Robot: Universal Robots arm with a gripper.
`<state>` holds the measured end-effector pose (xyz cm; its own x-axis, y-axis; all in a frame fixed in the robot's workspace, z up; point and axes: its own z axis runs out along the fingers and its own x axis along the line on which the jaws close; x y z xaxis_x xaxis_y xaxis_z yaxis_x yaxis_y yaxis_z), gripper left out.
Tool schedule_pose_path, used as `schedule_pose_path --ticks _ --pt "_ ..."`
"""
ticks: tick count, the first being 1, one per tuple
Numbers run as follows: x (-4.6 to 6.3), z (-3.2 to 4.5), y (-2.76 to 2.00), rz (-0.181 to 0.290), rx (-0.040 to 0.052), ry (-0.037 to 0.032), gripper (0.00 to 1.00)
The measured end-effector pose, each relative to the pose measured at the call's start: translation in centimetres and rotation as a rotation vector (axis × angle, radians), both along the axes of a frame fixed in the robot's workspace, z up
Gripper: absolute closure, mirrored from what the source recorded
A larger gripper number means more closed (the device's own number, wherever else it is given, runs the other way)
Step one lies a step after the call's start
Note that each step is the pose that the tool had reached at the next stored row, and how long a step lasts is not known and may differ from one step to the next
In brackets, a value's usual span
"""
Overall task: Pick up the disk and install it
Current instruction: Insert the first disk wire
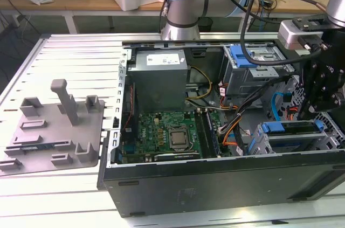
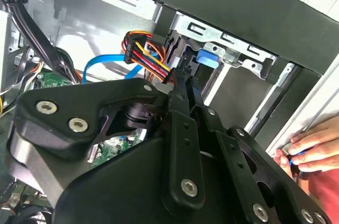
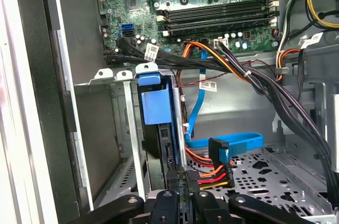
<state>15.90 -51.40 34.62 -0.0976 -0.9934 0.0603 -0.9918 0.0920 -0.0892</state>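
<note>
1. The disk (image 3: 157,107) stands on edge in a slot of the metal drive cage (image 3: 128,128). This is at the front corner of the open computer case (image 1: 215,185), on the exterior view's right. Its blue carrier frame and pull tab are what mostly show. I take the dark slab inside the frame to be the drive body, since the label is hidden.

2. The gripper (image 3: 178,177) sits right at the disk's near end. In the first wrist view the blue frame runs straight away from the fingertips (image 3: 177,173) toward the motherboard (image 3: 212,12). The disk's long axis is therefore in line with the gripper's own reach, not across it.

3. In the exterior view the disk (image 1: 291,129) lies lengthwise from left to right. The gripper (image 1: 312,112) hangs over its right end, so the disk extends from the gripper toward the exterior view's left.

4. The fingers are drawn together with no gap showing, seen best in the second wrist view, where the gripper (image 2: 183,78) tapers to a point just beside the blue tab (image 2: 207,59). Whether they nip the frame's edge or only press against it cannot be told.

5. A bundle of orange, red and black power leads (image 3: 209,173) lies just beside the fingertips. A blue data cable (image 3: 233,142) crosses the neighbouring bay.

6. A person's hands hold a small object beyond the case's outer edge, apart from the gripper.
</note>
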Motion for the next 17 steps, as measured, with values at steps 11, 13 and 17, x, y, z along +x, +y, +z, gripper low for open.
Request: schedule_pose_path --ticks 11,13,17 --pt "0.0 0.0 -0.37 0.0 0.0058 0.0 0.83" --pt "0.0 0.0 -0.38 0.0 0.0059 0.0 0.83" --pt "-0.01 0.0 -0.39 0.001 0.0059 0.0 0.83"
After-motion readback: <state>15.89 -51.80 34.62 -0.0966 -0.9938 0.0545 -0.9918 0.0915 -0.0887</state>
